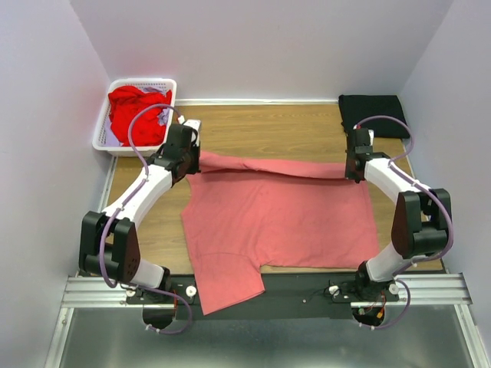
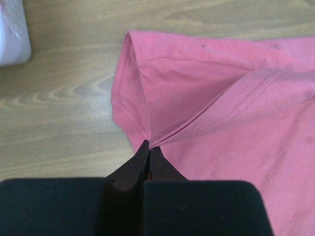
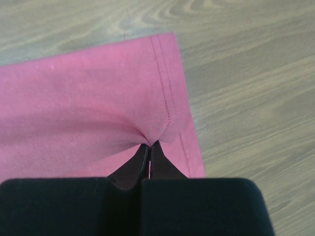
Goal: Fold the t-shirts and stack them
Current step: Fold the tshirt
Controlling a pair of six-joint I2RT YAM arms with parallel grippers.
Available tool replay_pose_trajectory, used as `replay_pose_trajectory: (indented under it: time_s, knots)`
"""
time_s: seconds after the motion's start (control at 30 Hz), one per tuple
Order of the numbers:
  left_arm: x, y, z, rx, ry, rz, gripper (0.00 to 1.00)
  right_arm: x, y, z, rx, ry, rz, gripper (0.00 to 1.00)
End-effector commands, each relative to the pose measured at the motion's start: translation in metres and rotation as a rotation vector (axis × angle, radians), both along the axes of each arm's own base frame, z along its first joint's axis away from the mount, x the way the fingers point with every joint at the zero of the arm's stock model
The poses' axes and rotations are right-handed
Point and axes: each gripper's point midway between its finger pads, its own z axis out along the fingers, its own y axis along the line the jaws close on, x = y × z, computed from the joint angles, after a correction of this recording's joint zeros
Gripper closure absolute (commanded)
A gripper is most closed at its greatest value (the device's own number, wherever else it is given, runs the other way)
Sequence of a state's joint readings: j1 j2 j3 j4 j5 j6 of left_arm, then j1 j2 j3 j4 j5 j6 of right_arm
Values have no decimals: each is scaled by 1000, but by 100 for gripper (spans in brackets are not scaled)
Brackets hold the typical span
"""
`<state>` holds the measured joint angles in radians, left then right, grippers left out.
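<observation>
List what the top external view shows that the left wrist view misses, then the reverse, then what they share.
Only top external: red clothes heaped in the white slotted plastic basket, the folded black garment, and the right tool pinching the pink fabric t-shirt at its far right corner. Only left wrist: the stitched hem crease running into the shut tips. Both: that t-shirt, the wooden table, the left tool.

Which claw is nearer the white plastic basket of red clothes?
Left. The left claw pinches the pink t-shirt just beside the white plastic basket; the right claw is across the wooden table.
</observation>
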<state>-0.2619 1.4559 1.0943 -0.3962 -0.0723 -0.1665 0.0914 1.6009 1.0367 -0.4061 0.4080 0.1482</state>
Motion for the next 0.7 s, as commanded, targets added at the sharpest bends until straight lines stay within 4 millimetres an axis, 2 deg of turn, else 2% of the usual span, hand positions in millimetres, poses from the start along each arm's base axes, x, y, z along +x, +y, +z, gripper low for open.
replay_pose_trajectory:
  time_s: [0.0, 0.1, 0.2, 0.4, 0.67]
  knots:
    - [-28, 1, -29, -23, 80, 6, 100, -16, -1, -21, 19, 62, -52, 99]
    - [-36, 1, -48, -28, 116, 10, 100, -18, 2, -36, 41, 103, -59, 99]
    - [-38, -3, -53, -53, 129, 5, 100, -20, 2, -47, 42, 135, -75, 99]
    - [-44, -8, -50, -69, 127, -5, 100, -14, -2, -49, 14, 143, -86, 99]
    - [-47, -7, -46, -67, 149, 2, 100, -19, -6, -50, -9, 169, -98, 96]
